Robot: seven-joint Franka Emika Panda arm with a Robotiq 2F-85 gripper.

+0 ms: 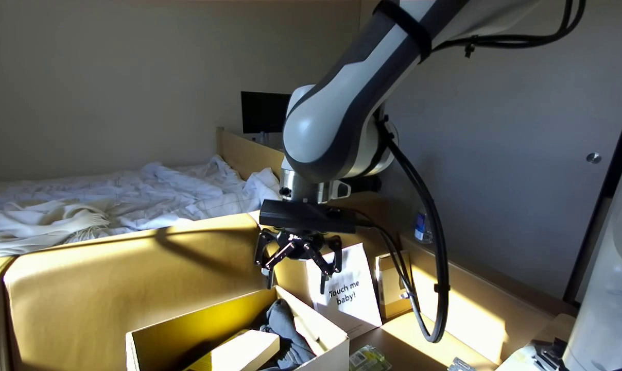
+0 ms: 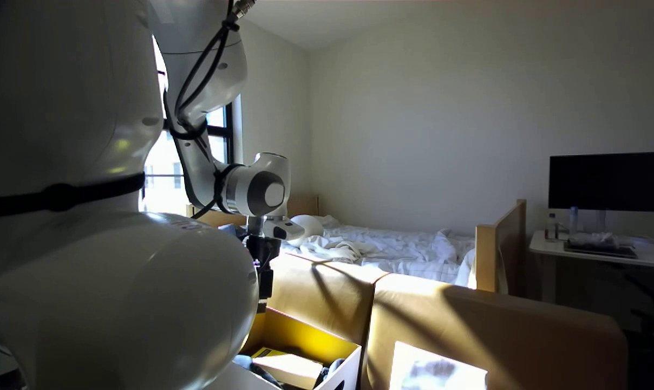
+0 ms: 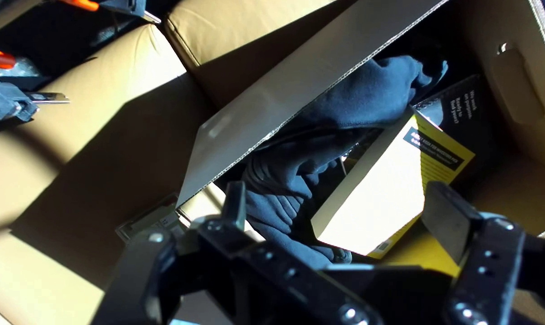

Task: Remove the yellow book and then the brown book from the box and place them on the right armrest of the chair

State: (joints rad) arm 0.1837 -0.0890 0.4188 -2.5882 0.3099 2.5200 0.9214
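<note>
The open tan cardboard box (image 1: 192,330) stands on the mustard-tan seat; its wall also shows in an exterior view (image 2: 305,337) and the wrist view (image 3: 295,90). The yellow book (image 3: 446,155) lies tilted inside, its pale side brightly sunlit; it also shows in both exterior views (image 1: 246,350) (image 2: 292,369). A dark, almost black book-like item (image 3: 466,101) with white print lies beside it; I cannot tell if it is the brown book. My gripper (image 1: 296,283) is open and empty, above the box and the yellow book. The right armrest (image 1: 463,304) is partly sunlit.
Dark blue cloth (image 3: 362,97) fills part of the box. A white sheet with lettering (image 1: 344,296) leans beside the box, with a brown upright item (image 1: 393,288) behind it. A bottle (image 1: 422,226) stands by the armrest. A clear package (image 1: 368,358) lies on the seat.
</note>
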